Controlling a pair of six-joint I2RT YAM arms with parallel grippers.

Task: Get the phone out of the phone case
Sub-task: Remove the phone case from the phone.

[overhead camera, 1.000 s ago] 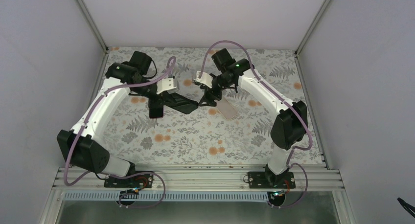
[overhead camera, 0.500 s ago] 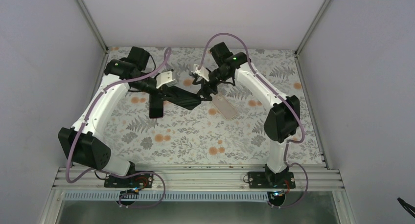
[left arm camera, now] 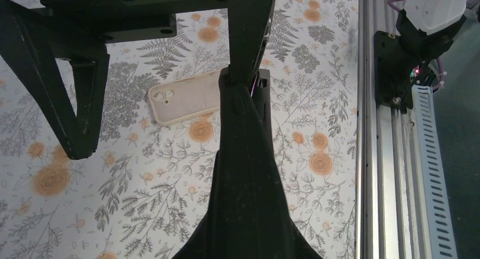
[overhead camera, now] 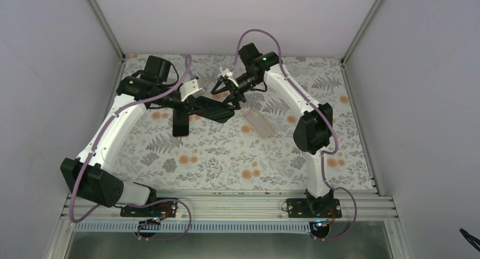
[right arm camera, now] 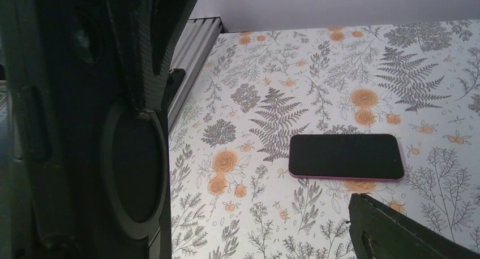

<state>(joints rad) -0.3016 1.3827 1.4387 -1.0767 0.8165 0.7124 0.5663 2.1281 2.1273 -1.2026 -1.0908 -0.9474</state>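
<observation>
Hovering my left tool [overhead camera: 226, 116] pinched narrow, right tool [overhead camera: 225, 98] spread wide; phone [overhead camera: 181, 123] lies on worktop [overhead camera: 226, 154], phone case [overhead camera: 259, 123] apart.

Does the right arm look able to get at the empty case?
Probably yes: the case lies bare on the table just beside the right gripper, whose jaws stand open; nothing covers it.

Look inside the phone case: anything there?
The phone case looks empty, pale shell only; one end is hidden behind the left gripper. The phone lies separately on the tablecloth.
</observation>
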